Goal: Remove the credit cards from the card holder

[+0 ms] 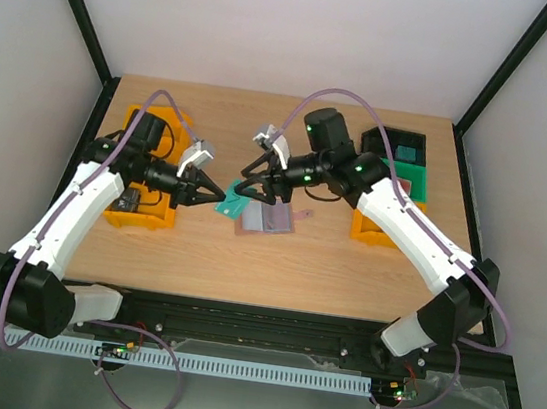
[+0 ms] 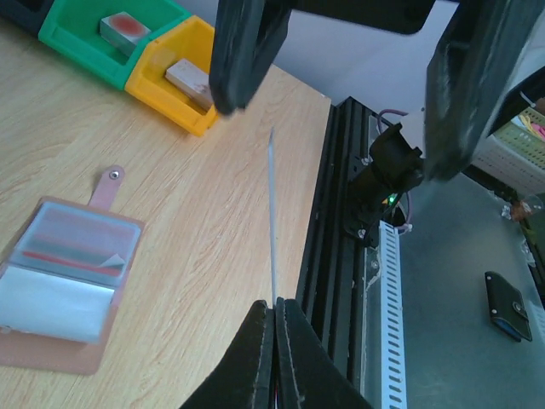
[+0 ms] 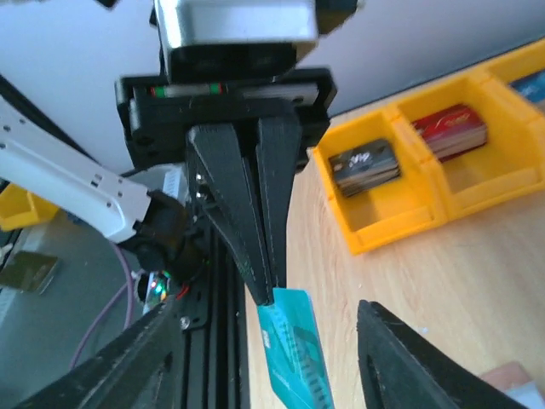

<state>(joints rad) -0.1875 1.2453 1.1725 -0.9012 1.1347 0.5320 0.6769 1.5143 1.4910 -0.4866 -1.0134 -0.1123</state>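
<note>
The left end effector (image 2: 274, 308) is clamped on a teal credit card (image 3: 294, 362), which shows only as an edge-on sliver from its own wrist. The right end effector (image 1: 252, 194) stands apart on either side of that card. The card holder (image 2: 72, 281) lies open on the tabletop (image 2: 213, 256), cut off at the frame edge, its contents blurred behind sleeves.

Credit card (image 1: 230, 203) left of card holder (image 1: 265, 220)

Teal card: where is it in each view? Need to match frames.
Top external: teal card centre, left of the card holder.
Left wrist: the card edge-on, a thin line at centre.
Right wrist: the card at bottom centre.
Shared landmark: left gripper, shut on it.
</note>
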